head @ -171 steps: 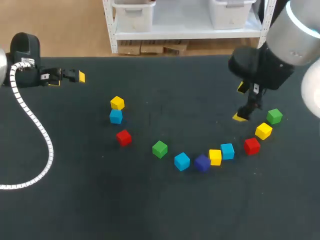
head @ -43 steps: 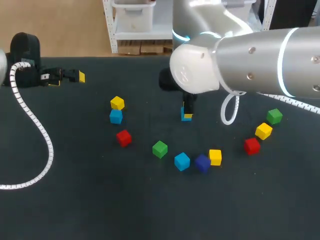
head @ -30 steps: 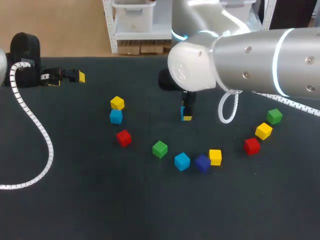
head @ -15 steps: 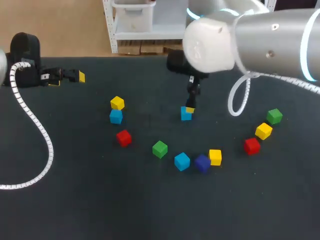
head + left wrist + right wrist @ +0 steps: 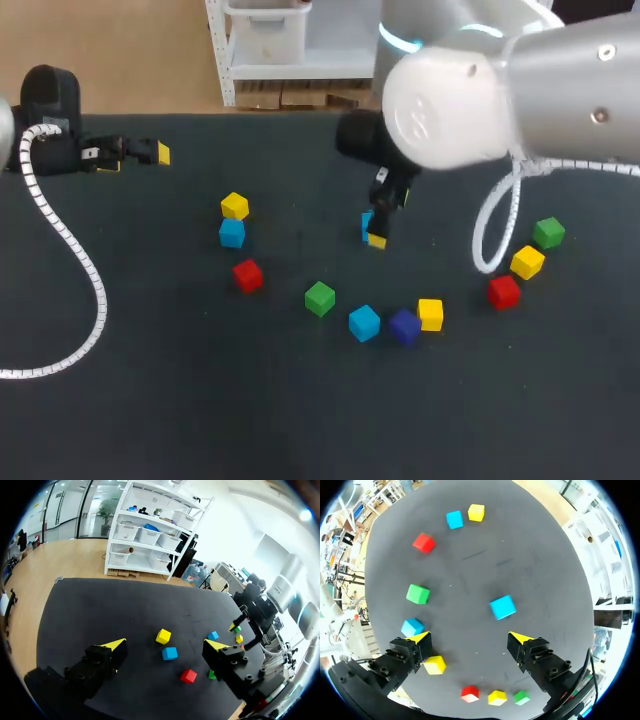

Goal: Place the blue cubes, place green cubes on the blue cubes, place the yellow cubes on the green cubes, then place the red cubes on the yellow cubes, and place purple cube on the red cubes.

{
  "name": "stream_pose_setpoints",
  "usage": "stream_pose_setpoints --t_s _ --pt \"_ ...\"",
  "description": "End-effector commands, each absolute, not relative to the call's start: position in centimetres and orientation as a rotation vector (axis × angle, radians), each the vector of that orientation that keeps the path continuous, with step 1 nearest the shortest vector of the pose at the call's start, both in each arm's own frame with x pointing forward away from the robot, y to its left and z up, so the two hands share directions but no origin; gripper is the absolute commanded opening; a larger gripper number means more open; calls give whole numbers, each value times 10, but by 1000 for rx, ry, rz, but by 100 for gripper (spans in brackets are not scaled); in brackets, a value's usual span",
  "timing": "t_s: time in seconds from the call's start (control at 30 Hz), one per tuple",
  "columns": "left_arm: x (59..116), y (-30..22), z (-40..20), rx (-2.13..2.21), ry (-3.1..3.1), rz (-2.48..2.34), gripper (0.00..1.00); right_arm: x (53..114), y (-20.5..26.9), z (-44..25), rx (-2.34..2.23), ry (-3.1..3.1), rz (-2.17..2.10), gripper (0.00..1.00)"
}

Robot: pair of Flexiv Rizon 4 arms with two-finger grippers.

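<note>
Right pincer lowered, spread; blue cube ahead, untouched.

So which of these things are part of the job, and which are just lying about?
Job: blue cubes, green cubes, yellow cubes, red cubes, purple cube.
Lying about: nothing; the white hose on the left is the arm's own cable.

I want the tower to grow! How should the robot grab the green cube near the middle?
From straight above, pinching two opposite flat sides of the green cube. It sits flat on the table, turned a little, so the pinch should line up with its faces. No other cube touches it, so there is probably room on both sides.
</note>
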State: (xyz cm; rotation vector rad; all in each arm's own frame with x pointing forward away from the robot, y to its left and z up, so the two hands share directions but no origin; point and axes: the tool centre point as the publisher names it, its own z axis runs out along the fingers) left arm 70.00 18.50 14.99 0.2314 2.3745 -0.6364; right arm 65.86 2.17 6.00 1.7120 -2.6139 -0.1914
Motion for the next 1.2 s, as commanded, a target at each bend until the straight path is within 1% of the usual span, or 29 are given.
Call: stream_pose_setpoints --t_s 0.03,0.4,0.9,1.2 --pt "700 185 150 231 2374 -636 100 631 24 59 1741 -2689 -23 100" --pt "700 185 150 231 2374 -636 100 585 35 44 1626 -2714 -87 100" --pt "700 185 150 231 2374 -636 100 566 51 13 1579 -2708 -113 100" --pt "700 185 150 231 2374 -636 100 568 61 -7 1582 -2690 -110 100"
